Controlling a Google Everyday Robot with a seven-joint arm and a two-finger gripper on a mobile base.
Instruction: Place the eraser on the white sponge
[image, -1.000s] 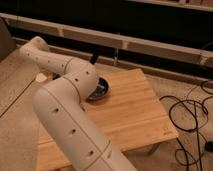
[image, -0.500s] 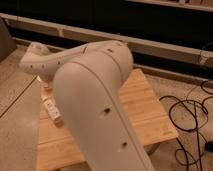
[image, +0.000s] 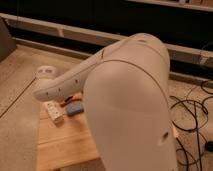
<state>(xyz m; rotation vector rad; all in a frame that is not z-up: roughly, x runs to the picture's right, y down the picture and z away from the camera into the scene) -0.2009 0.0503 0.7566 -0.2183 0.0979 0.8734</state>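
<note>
The white sponge (image: 53, 111), a flat oblong block with small dark spots, lies on the left part of the wooden table (image: 62, 145). Just right of it, nearly touching, lies a small blue block (image: 74, 109) that looks like the eraser. Behind that a bit of orange-red (image: 75, 98) peeks out under the arm. My big white arm (image: 125, 100) fills the middle and right of the view and reaches left over both things. The gripper is partly in view at the left end of the arm; its fingers are mostly hidden.
Black cables (image: 192, 112) lie on the floor to the right of the table. Speckled floor (image: 15, 100) runs along the left. A dark wall with a light rail (image: 75, 35) closes off the back. The arm hides most of the table.
The arm has swung nearer the camera and now covers more of the table. The dark bowl seen a second ago is hidden. The sponge has stayed put.
</note>
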